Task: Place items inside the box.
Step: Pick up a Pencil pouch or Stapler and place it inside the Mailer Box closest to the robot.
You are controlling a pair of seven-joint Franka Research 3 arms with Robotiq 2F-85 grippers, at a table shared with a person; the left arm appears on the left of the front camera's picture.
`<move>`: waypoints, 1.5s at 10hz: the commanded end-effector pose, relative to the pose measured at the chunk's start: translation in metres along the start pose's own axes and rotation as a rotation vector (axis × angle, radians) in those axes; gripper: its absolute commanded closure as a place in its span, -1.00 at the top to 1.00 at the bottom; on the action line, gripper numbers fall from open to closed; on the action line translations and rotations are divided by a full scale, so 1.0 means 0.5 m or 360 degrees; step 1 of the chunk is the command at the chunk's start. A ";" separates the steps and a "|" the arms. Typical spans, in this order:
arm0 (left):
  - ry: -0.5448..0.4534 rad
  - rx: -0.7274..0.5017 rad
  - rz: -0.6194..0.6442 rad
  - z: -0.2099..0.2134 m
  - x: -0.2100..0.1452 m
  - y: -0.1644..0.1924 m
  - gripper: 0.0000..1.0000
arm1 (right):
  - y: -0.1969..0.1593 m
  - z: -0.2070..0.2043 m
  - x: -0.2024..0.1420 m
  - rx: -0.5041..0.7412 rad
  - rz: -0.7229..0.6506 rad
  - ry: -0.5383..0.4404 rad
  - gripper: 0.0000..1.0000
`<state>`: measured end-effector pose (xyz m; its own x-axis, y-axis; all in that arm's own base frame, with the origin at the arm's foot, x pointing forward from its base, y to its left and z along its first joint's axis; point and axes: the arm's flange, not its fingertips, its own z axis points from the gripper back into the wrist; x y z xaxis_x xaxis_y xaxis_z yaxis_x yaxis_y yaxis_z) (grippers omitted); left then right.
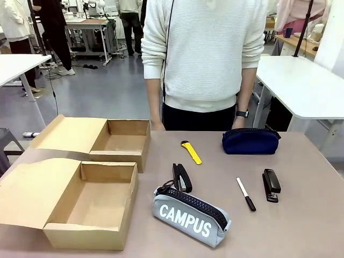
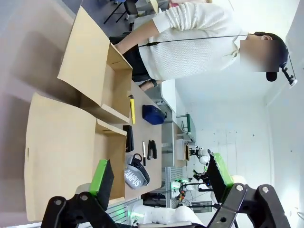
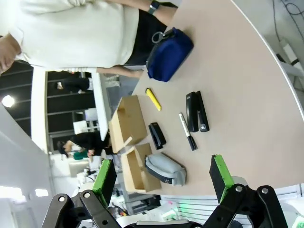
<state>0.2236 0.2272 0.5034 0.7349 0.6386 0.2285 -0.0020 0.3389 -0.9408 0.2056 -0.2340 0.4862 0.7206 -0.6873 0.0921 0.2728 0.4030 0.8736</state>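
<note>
CAMPUS pencil case is sitting nearest, looking soft and light; we're aiming across its narrow middle, left gripper and right gripper both hanging wide apart.

Matt cardboard box, cloth pouch, probably plastic knife.

Grey floor, white tables, cluttered workbench behind.

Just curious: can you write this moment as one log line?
box open, empty | pencil case, pouch, knife, staplers, marker on table | left gripper open | right gripper open
</note>
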 end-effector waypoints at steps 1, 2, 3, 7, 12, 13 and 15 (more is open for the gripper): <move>-0.0011 -0.0027 -0.0032 -0.002 0.007 0.002 1.00 | 0.119 -0.137 -0.036 -0.0363 0.0259 0.0095 1.00; -0.0011 -0.0027 -0.0032 -0.002 0.007 0.002 1.00 | 0.187 -0.226 -0.067 -0.0483 0.0418 0.0218 1.00; -0.0011 -0.0027 -0.0032 -0.002 0.007 0.002 1.00 | 0.239 -0.308 -0.101 -0.0634 0.0565 0.0308 1.00; -0.0011 -0.0027 -0.0032 -0.002 0.007 0.002 1.00 | 0.265 -0.392 -0.095 -0.0636 0.0565 0.0330 1.00; -0.0011 -0.0027 -0.0032 -0.002 0.007 0.002 1.00 | -0.004 0.003 0.066 0.0423 -0.0139 0.0285 1.00; -0.0011 -0.0027 -0.0032 -0.002 0.007 0.002 1.00 | -0.051 0.014 0.074 0.0453 -0.0267 0.0238 1.00; -0.0011 -0.0027 -0.0032 -0.002 0.007 0.002 1.00 | -0.079 -0.005 0.081 0.0448 -0.0320 0.0253 1.00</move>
<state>0.2260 0.2287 0.5017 0.7333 0.6409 0.2270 -0.0081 0.3421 -0.9396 0.2032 -0.2801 0.4541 0.7424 -0.6497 -0.1635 0.2529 0.0458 0.9664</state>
